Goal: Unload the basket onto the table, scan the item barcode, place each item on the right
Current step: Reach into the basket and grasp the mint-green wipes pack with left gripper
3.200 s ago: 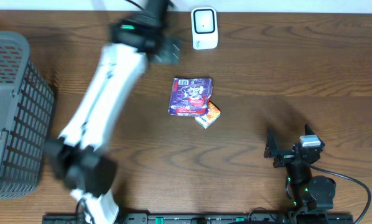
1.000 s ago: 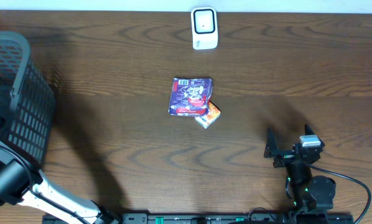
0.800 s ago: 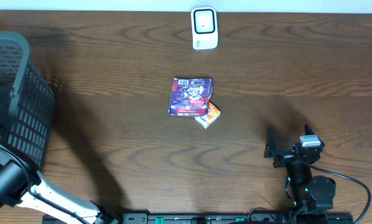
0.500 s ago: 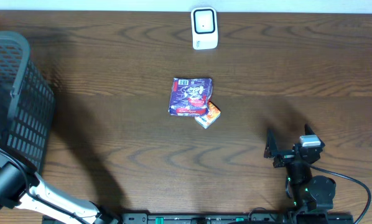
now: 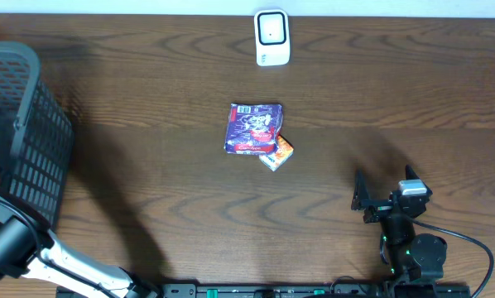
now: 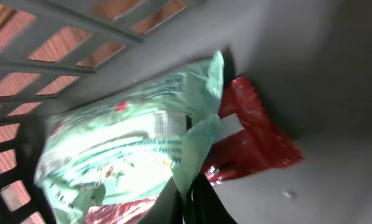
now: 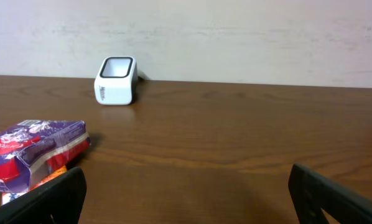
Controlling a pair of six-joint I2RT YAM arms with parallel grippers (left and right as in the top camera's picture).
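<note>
In the left wrist view my left gripper [image 6: 187,200] is down inside the grey basket [image 6: 335,93], shut on a fold of a pale green packet [image 6: 124,149]. A red packet [image 6: 254,140] lies under it. I cannot make out a barcode on the green packet. From overhead the left gripper's fingers are out of view past the left edge. The white scanner [image 5: 272,37] stands at the table's far edge, also in the right wrist view as the scanner [image 7: 116,81]. My right gripper [image 5: 384,197] rests open near the front right, its fingers [image 7: 49,199] wide apart with nothing between them.
A purple packet [image 5: 253,128] lies mid-table with a small orange packet [image 5: 276,152] tucked at its near right corner. The purple packet [image 7: 33,152] shows at the left of the right wrist view. The left arm [image 5: 32,257] runs along the front left.
The left arm swung from over the middle of the table to the basket at the left, and is still moving. The right arm and the packets on the table have not moved.
</note>
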